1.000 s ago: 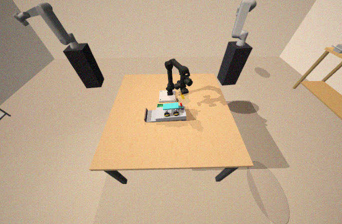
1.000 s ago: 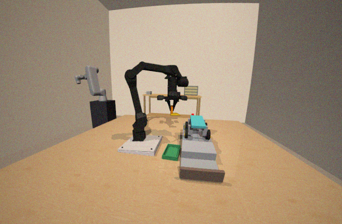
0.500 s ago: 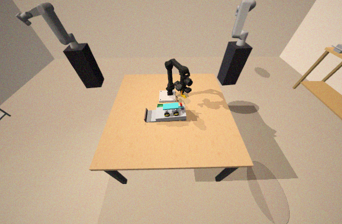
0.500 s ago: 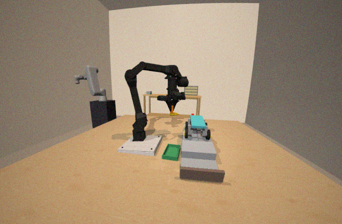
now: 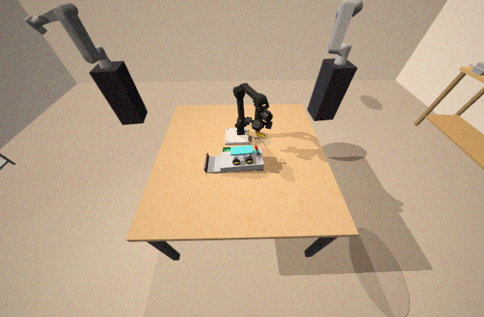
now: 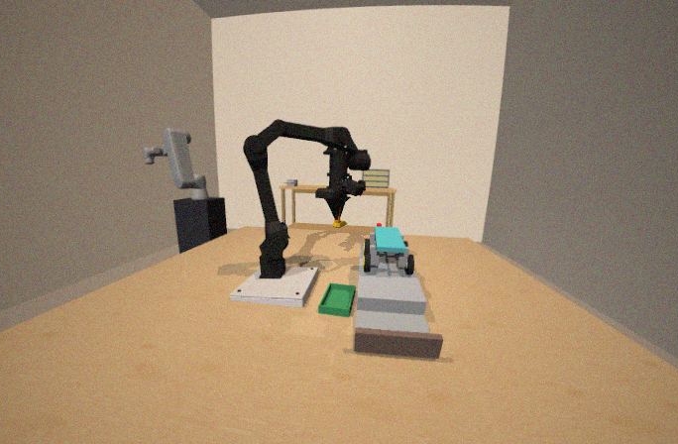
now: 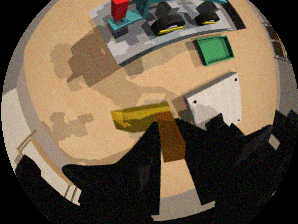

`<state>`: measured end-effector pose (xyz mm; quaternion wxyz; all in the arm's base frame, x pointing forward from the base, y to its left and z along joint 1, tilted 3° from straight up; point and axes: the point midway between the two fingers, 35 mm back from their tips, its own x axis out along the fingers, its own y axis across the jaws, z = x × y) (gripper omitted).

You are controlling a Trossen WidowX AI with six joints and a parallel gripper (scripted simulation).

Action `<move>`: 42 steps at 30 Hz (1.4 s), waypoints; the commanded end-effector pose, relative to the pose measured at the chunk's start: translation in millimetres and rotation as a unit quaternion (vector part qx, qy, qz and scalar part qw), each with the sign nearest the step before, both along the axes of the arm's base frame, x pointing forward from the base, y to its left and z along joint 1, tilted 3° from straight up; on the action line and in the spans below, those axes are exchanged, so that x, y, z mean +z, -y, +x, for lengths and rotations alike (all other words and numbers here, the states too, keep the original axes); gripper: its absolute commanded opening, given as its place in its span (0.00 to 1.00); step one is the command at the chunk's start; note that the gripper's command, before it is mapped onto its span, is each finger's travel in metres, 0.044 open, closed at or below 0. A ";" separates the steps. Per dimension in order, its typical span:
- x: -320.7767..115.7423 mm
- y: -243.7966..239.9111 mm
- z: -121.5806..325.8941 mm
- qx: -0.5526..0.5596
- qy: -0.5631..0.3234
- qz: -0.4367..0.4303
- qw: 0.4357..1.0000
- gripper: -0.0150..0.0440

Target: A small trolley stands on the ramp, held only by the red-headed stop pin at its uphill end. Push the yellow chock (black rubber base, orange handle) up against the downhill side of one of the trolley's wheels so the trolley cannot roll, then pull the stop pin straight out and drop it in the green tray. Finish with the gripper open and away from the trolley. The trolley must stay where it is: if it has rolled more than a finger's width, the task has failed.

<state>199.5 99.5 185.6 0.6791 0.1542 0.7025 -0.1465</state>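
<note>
the gripper has its fingers nearly closed, a narrow gap between them, pinching the orange handle of the chock. the handle is a slim, squared bar; the chock's body is yellow, long and angular, with a darker patch along its side in the wrist view. it hangs above the wooden table, off to the side of the ramp and apart from every wheel.

on the ramp stands the trolley, topped by a flat turquoise slab, its round black wheels marked with yellow. the stop pin stands at the uphill end, its head bright red and blocky. the ramp is smooth grey, stepped lower down, ending at a dark brown upright board.

the green tray, shallow, rectangular and low-walled, lies between the ramp and the arm's pale, flat base plate. pale brown grain runs through the tabletop.
</note>
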 end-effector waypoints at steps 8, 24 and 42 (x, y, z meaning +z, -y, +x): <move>-0.1 -0.4 -0.4 0.161 0.001 0.006 0.987 0.25; -3.2 32.0 6.7 0.161 0.001 0.004 0.987 0.25; -8.6 90.2 17.4 0.161 0.001 0.002 0.987 0.25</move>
